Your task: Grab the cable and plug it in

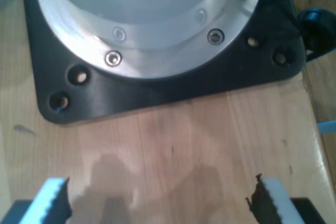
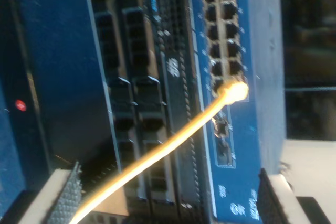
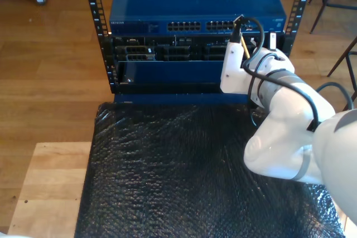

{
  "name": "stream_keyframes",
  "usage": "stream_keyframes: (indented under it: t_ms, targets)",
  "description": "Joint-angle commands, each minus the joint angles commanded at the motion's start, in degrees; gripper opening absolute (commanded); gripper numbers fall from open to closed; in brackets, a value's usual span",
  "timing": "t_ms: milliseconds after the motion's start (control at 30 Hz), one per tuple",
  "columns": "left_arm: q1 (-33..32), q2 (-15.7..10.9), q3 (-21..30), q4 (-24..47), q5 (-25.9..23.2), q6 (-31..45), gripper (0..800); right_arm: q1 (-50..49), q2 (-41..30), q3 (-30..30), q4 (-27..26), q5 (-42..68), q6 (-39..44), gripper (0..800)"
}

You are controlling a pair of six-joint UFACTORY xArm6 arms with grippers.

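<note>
Exterior view is showing my second gripper (image 3: 241,37) reaching up to the blue network switch (image 3: 195,6) at the rack's right side in that view. Its jaws are standing spread, with the cable (image 2: 157,153) running between them, its plug (image 2: 233,92) touching the switch's ports (image 2: 223,30). My first gripper (image 1: 157,195) is hanging spread over a wooden table (image 1: 210,145), beside a black base plate (image 1: 157,90).

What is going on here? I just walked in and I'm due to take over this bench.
My second end effector is at the blue rack-mounted network switch, with the thin yellow-cream cable running between its pads. The cable's plug sits at the switch's port block, apparently inserted. My first end effector hangs open over a wooden surface beside a black arm base plate, holding nothing.
</note>
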Motion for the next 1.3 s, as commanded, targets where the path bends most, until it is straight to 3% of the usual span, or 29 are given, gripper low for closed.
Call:
stream_keyframes:
  t_ms: [267, 700, 1067, 1300]
  targets:
    - [0.00, 0.09, 0.00, -0.09, 0.00, 0.00, 800, -5.10, -4.13, 0.70, -0.18, 3.52, 0.00, 798]
    - [0.00, 0.00, 0.00, 0.00, 0.00, -0.09, 800, -20.66, -9.85, -1.32, -7.74, 27.16, -3.25, 797]
    - [0.00, 0.00, 0.00, 0.00, 0.00, 0.00, 800, -33.93, -9.05, -8.09, -14.86, 42.46, -10.37, 797]
    - [0.00, 0.00, 0.00, 0.00, 0.00, 0.00, 800, -42.99, -5.80, -15.03, -15.38, 53.36, -20.22, 797]
